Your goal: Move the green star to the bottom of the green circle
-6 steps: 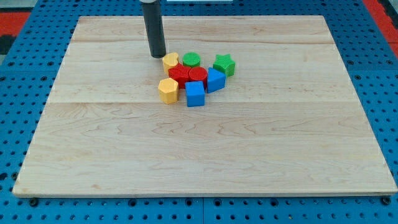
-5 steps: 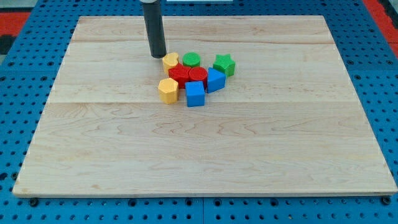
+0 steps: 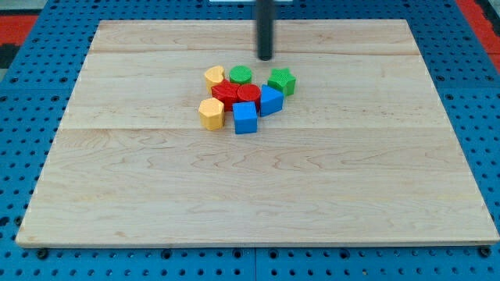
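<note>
The green star (image 3: 282, 81) sits at the right end of a cluster of blocks near the board's upper middle. The green circle (image 3: 241, 75) lies to its left, at the top of the cluster. My tip (image 3: 266, 58) stands above the cluster, between the green circle and the green star and a little toward the view's top, touching neither.
The cluster also holds a yellow block (image 3: 214, 76) at the upper left, a yellow hexagon (image 3: 211, 113) at the lower left, two red blocks (image 3: 226, 93) (image 3: 248, 96) in the middle, and two blue blocks (image 3: 245, 118) (image 3: 270, 101). The wooden board (image 3: 117, 195) lies on a blue pegboard.
My tip has moved to the right, from beside the upper yellow block to above the gap between the green circle and green star. The blocks have not moved.
</note>
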{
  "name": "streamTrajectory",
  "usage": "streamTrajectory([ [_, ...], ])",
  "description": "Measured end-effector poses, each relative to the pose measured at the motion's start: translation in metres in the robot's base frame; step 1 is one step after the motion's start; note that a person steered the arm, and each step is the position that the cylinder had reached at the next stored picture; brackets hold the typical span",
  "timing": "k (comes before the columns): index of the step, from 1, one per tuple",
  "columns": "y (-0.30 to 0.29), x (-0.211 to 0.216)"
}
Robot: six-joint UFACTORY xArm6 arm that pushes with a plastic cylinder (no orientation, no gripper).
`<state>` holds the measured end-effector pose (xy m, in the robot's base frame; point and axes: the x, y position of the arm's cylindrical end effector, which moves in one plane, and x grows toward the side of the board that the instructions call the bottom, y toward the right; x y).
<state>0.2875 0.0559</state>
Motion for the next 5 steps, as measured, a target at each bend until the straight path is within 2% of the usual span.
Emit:
streamTrajectory([
  [1, 0.054, 0.014],
  [2, 0.033, 0.051],
  [3, 0.02, 0.065],
  [5, -0.101, 0.064],
])
